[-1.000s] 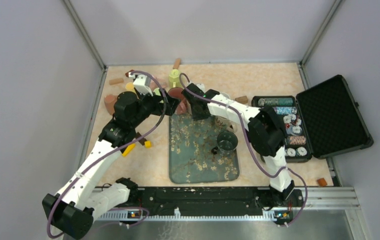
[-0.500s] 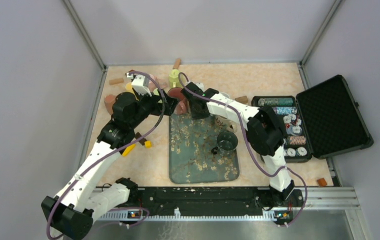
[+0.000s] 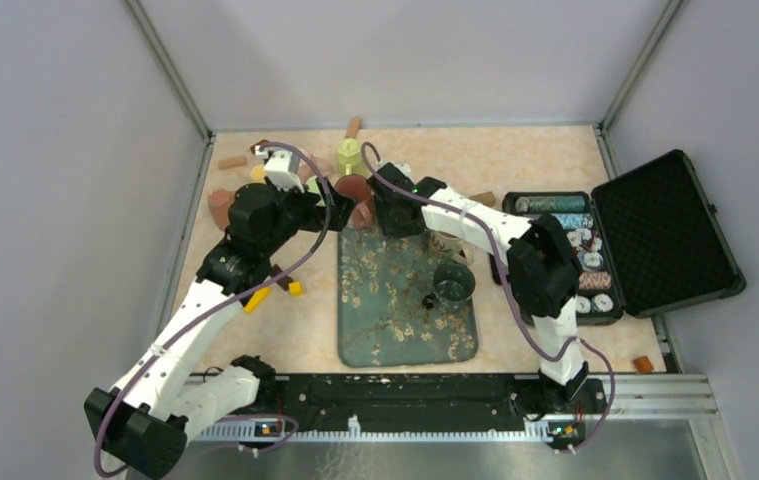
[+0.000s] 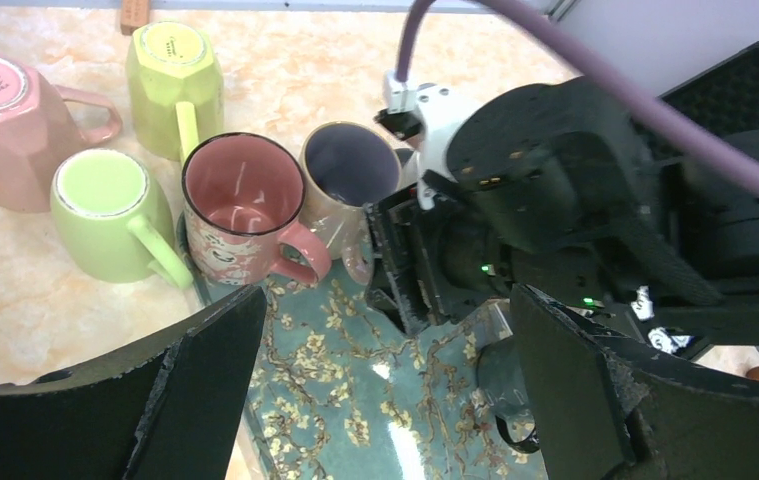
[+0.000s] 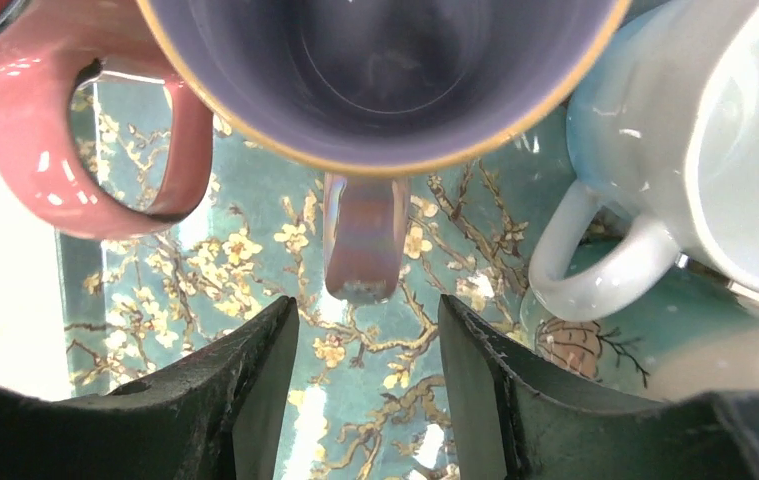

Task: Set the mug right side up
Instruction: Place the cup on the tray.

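The mug [image 5: 375, 60], tan outside and purple inside, stands mouth up at the far edge of the blossom-patterned tray [image 5: 255, 290]. Its handle [image 5: 363, 250] points at my right gripper [image 5: 367, 360]. That gripper is open, and the handle's end lies just beyond its fingertips, untouched. In the left wrist view the same mug [image 4: 350, 165] stands beside an upright pink mug [image 4: 240, 200]. My left gripper [image 4: 385, 390] hangs wide open above the tray [image 4: 355, 400], holding nothing. From above, the right gripper [image 3: 387, 215] covers most of the mug.
An upside-down green mug [image 4: 105, 210], an upside-down yellow-green mug [image 4: 175, 80] and an upside-down pink mug [image 4: 5, 120] stand to the left. A white mug [image 5: 695, 150] crowds the right side. A dark mug [image 3: 452, 283] sits on the tray. An open chip case [image 3: 575, 255] lies at the right.
My right gripper's jaws have spread apart and let go of the mug's handle. The left arm has stayed where it was, jaws wide.
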Robot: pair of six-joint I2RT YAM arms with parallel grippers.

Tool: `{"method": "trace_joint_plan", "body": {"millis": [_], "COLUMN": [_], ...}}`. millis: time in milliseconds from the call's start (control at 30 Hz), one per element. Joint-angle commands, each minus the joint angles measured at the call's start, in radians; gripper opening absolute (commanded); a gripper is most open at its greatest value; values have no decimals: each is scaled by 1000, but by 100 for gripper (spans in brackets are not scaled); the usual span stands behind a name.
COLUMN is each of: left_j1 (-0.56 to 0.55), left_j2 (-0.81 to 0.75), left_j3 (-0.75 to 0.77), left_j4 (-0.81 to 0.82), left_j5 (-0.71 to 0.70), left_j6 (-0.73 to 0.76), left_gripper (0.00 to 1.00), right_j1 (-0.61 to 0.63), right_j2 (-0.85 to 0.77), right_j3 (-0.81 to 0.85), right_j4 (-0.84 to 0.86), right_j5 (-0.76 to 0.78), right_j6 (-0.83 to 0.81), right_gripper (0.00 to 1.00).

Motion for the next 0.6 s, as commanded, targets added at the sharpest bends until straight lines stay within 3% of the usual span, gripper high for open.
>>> {"method": "trace_joint_plan", "body": {"millis": [0,567], "left_j1": [5,9], "left_j2": [6,71], "left_j3": [31,83], "left_j4": [-4,-57], "left_j5": [-34,-110], "left_j6": [18,9], "left_gripper": [98,98], "right_j1": [-4,-3], "right_j2": [-108,-247], "right_j3": [-28,-115], "right_j4": [53,134], "right_j5": [-20,-78], "right_j6": [-17,-50], "right_gripper": [54,66]}}
